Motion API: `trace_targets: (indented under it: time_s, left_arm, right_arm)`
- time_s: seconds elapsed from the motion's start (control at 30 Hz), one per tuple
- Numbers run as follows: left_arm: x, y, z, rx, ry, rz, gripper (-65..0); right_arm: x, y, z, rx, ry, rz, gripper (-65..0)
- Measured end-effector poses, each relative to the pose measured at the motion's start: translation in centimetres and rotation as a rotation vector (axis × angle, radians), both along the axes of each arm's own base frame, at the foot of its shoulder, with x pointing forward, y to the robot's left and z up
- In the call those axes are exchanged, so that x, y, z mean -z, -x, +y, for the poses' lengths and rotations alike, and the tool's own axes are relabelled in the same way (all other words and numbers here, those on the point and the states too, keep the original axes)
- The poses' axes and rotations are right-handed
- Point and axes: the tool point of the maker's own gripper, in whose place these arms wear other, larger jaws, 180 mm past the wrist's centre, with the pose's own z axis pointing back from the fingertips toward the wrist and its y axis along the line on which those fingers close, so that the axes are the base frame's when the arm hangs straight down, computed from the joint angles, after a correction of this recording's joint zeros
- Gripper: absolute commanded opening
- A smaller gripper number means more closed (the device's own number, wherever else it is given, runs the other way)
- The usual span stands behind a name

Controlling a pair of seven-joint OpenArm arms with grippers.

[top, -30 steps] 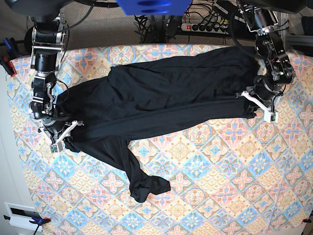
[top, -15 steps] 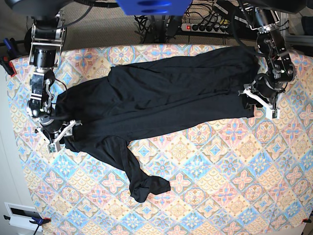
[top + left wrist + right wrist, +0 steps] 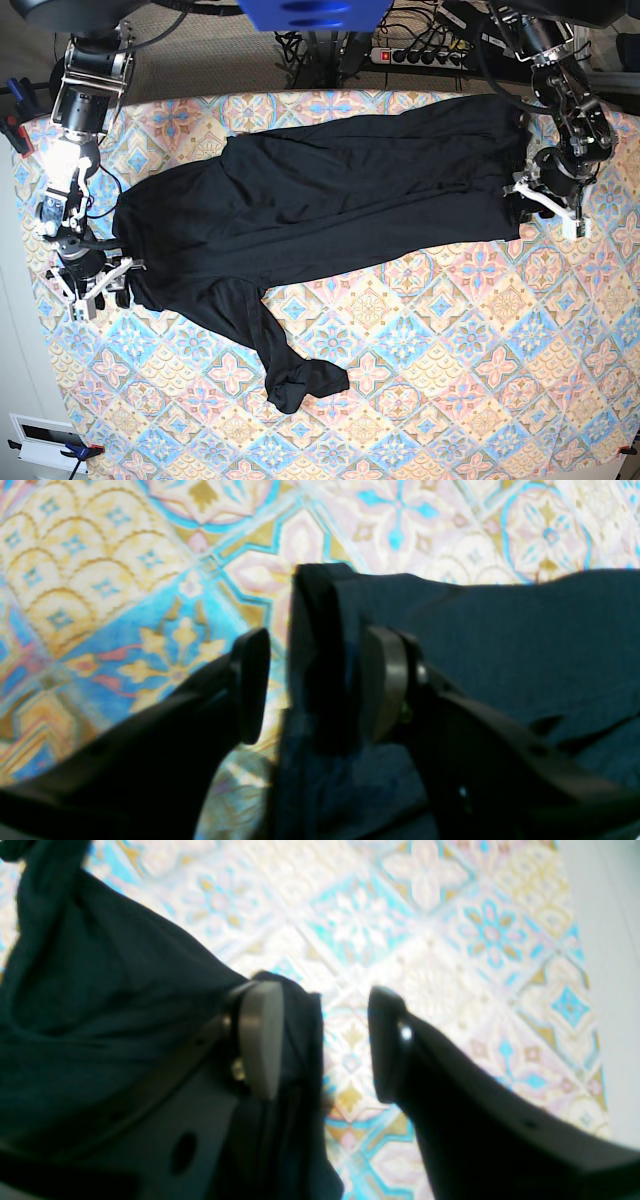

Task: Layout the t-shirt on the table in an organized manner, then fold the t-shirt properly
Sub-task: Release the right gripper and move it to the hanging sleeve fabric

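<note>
At the left edge of the base view, the right gripper (image 3: 98, 290) is hanging well above the table (image 3: 450, 350), just beside the left end of the t-shirt (image 3: 320, 190). Its wrist camera is showing the jaws spread apart: one grey pad (image 3: 260, 1037) is hanging above a fold of black cloth, the other finger (image 3: 387, 1045) is standing clear over the patterned cover, and bare tiles are showing in the gap. Nothing is being pinched there.

The black t-shirt is lying stretched across the far half of the table, running from the left side up toward the far right corner, wrinkled in long diagonal folds. A twisted tail of fabric (image 3: 295, 375) is trailing from its near left part toward the middle of the table and ending in a bunched knot.

On the right, the left gripper (image 3: 548, 210) is hanging over the shirt's right end. Its jaws are also standing spread; the end of the cloth (image 3: 320, 655) is lying on the table below the two pads, so it is not being squeezed.
</note>
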Motion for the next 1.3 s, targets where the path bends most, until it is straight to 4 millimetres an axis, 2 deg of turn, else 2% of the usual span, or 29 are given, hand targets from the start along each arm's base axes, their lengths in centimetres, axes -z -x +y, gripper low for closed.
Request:
trace_targets:
  time_s: [0.03, 0.13, 0.2, 0.27, 0.33, 0.4, 0.5, 0.57, 0.7, 0.77, 0.9, 1.0, 1.1, 1.13, 1.3]
  left_arm:
    - [0.0, 0.2, 0.5, -0.027, -0.001, 0.000, -35.5]
    - [0.3, 0.7, 0.5, -0.039, 0.012, 0.006, -35.5]
    - [0.4, 0.6, 0.2, -0.039, 0.018, 0.005, -35.5]
    - [0.4, 0.9, 0.4, -0.041, 0.014, 0.004, -35.5]
    - [0.7, 1.4, 0.5, -0.043, 0.011, 0.018, -35.5]
    - [1.2, 1.9, 0.4, -0.042, 0.014, 0.037, -35.5]
    - [1.4, 2.3, 0.2, -0.040, 0.018, 0.044, -35.5]
    - [1.4, 2.4, 0.4, -0.042, 0.014, 0.048, -35.5]
    - [1.5, 2.6, -0.2, -0.041, 0.053, 0.036, -35.5]
    - [1.3, 2.4, -0.6, -0.038, 0.079, 0.020, -35.5]
    - [1.5, 2.9, -0.6, -0.038, 0.089, 0.023, -35.5]
    - [1.5, 2.9, -0.7, -0.037, 0.093, 0.026, -35.5]
    - [1.4, 2.8, -0.8, -0.037, 0.096, 0.019, -35.5]
    - [1.4, 2.8, -0.7, -0.038, 0.095, 0.020, -35.5]
    - [1.6, 3.0, -0.9, -0.040, 0.107, 0.020, -35.5]
  right_arm:
    - [-0.9, -1.2, 0.6, -0.015, 0.001, -0.018, -34.4]
    - [-2.9, -4.6, 2.5, -0.068, -0.014, -0.055, -31.8]
    - [-2.2, -5.7, 3.9, -0.106, -0.034, -0.020, -30.8]
    - [0.5, -5.9, 4.7, -0.114, -0.035, 0.084, -30.5]
    - [2.2, -6.5, 5.7, -0.105, -0.070, 0.157, -30.4]
    - [2.1, -7.9, 7.6, -0.116, -0.159, 0.167, -30.4]
    - [0.4, -10.3, 10.1, -0.128, -0.312, 0.135, -30.4]
    - [0.6, -10.5, 10.3, -0.122, -0.366, 0.152, -30.4]
    - [4.2, -8.7, 10.9, -0.085, -0.418, 0.248, -30.4]
    - [5.0, -8.3, 11.6, -0.093, -0.416, 0.254, -30.4]
    - [3.1, -10.1, 11.6, -0.111, -0.363, 0.159, -30.4]
    - [2.5, -10.9, 14.2, -0.145, -0.356, 0.117, -30.4]
    - [3.7, -10.2, 17.2, -0.224, -0.319, 0.143, -30.4]
    - [4.0, -10.1, 17.4, -0.232, -0.308, 0.140, -30.4]
    - [2.9, -11.1, 14.0, -0.171, -0.246, 0.067, -30.4]
